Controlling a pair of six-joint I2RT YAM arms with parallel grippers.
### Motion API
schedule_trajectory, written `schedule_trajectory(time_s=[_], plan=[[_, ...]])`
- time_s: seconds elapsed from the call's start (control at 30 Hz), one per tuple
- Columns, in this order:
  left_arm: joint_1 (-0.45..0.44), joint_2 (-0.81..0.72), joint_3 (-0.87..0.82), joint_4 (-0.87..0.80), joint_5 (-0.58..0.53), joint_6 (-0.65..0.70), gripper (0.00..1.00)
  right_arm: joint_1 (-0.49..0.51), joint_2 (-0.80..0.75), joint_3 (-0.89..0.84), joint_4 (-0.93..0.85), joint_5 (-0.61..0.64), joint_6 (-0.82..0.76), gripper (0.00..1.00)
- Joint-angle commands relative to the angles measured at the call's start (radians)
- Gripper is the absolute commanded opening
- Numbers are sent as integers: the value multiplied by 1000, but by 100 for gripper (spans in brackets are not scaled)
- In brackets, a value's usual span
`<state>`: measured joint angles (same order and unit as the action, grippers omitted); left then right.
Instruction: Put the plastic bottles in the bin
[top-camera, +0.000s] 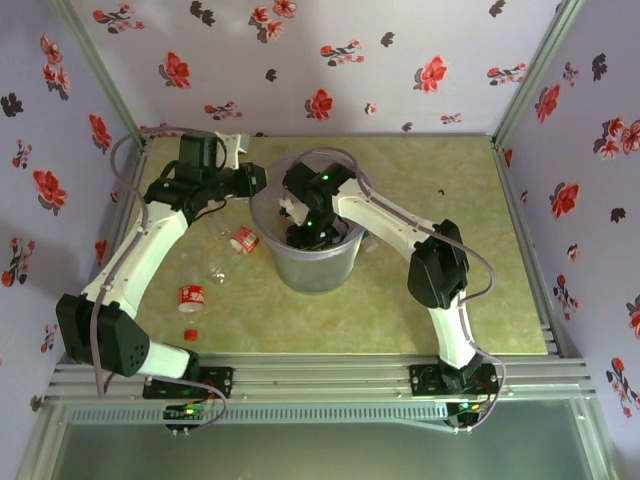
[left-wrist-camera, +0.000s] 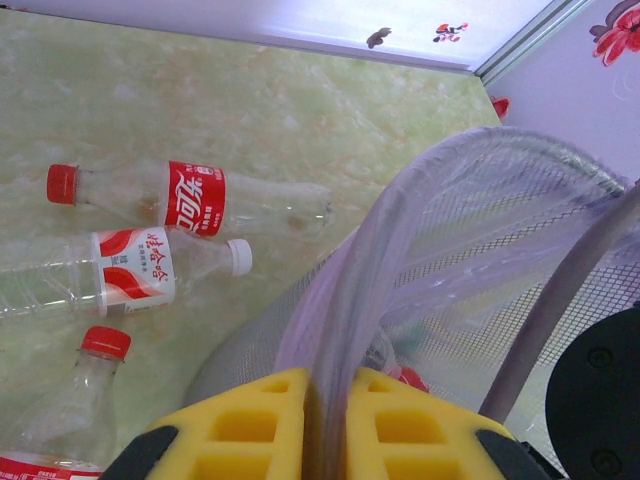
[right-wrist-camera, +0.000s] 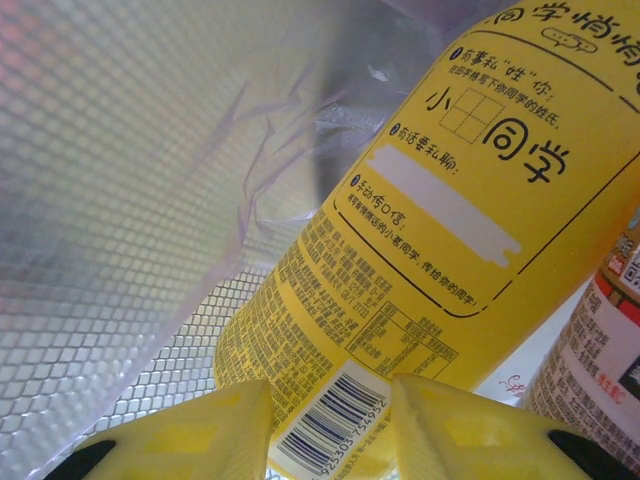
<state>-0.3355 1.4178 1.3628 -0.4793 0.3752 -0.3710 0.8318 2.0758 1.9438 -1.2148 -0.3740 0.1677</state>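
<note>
The left gripper (left-wrist-camera: 328, 388) is pinching the rim of the bin (top-camera: 315, 272). The right gripper (right-wrist-camera: 330, 405) is straddling the yellow bottle (right-wrist-camera: 450, 200) inside it, grip unclear. Several bottles (left-wrist-camera: 190, 195) are lying left of the bin.

The yellow-green marbled table (top-camera: 440, 300) carries the bin (top-camera: 312, 272) at its centre. At the bin's eight to nine o'clock lie a red-capped bottle (left-wrist-camera: 190, 198), a white-capped bottle (left-wrist-camera: 130, 268) and a third bottle (left-wrist-camera: 85, 390).

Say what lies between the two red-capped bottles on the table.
A white-capped bottle, between the upper red-capped bottle and the lower red-capped bottle; left wrist view.
</note>
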Motion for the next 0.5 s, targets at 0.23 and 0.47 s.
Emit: schedule_trajectory(time_s=[0.23, 0.47], plan=[[0, 6, -21, -33, -17, 6, 0, 35, 69, -46, 44, -96, 22, 39], [-1, 5, -21, -33, -16, 7, 0, -4, -78, 80, -20, 133, 29, 48]])
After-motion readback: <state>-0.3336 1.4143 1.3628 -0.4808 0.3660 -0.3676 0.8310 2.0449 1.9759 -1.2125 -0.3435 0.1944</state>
